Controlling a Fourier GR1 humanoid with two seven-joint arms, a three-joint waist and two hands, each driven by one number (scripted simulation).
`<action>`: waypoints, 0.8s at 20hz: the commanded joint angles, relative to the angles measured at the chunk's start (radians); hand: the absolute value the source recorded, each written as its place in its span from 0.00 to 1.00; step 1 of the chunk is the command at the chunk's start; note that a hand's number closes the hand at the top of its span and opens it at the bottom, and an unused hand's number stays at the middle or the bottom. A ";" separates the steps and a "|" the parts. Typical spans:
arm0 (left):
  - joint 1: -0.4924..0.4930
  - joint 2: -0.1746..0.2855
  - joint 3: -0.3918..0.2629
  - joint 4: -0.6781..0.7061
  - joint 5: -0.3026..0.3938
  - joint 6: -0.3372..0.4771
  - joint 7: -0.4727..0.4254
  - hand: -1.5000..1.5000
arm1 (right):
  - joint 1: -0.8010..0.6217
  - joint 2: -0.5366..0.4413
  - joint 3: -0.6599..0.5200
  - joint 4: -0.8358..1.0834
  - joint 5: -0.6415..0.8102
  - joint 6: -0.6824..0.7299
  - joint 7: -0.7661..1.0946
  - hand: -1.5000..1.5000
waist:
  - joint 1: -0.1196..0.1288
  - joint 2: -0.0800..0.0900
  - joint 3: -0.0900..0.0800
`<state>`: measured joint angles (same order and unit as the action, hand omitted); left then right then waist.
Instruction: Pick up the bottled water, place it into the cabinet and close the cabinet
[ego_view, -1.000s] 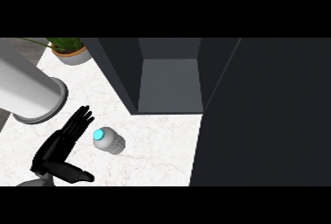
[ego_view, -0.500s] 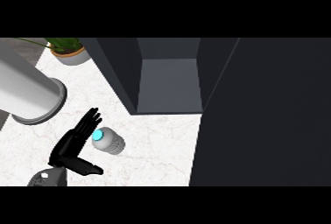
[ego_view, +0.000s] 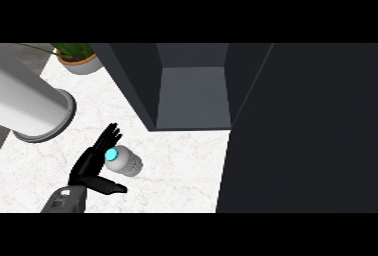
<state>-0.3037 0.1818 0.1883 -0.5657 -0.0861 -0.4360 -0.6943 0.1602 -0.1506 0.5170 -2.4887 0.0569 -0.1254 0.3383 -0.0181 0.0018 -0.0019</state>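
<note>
Bottled water (ego_view: 124, 162) sits on the tabletop (ego_view: 173, 172) just to the right of the left robot hand (ego_view: 90, 166), in the crook between its fingers and thumb. The robot hand is spread: fingers straight and pointing away from the robot, thumb held out to the right, nothing clasped. Contact between palm and bottle cannot be confirmed.

Long axis: the blue cap lies nearest the palm, and the body runs down and to the right from it (most likely an upright bottle seen from steeply above, though a slight tilt cannot be ruled out).

Nearer hand: the left. The right robot hand is not visible.

The cabinet (ego_view: 192, 95) lies beyond the robot hand and to its right, open, with its dark door (ego_view: 303, 130) further right.

Count:
- bottle: one
- cabinet: one
- robot hand: one
- grey cylinder (ego_view: 29, 107): one, beyond and to the left
- potted plant (ego_view: 77, 57): one, further beyond

Judgement: the coming move needs the fingers to curl rightward round the bottle.
</note>
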 joint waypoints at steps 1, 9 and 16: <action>-0.095 -0.016 0.022 0.153 -0.005 0.002 -0.107 0.00 | -0.036 -0.020 -0.042 -0.103 0.025 -0.001 0.094 0.00 | -0.005 0.004 -0.001; -0.141 -0.013 0.036 0.191 0.024 -0.033 -0.159 1.00 | -0.015 -0.034 0.029 -0.103 0.078 -0.024 0.079 0.00 | -0.002 0.000 0.000; -0.166 -0.066 -0.031 0.204 -0.024 -0.035 -0.185 1.00 | -0.033 -0.052 0.002 -0.132 0.044 -0.035 0.097 0.00 | -0.002 0.000 0.000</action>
<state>-0.4478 0.1166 0.1852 -0.3694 -0.0871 -0.4040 -0.8092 0.1270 -0.1820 0.5280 -2.4919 0.0589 -0.1619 0.3675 -0.0210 0.0017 -0.0020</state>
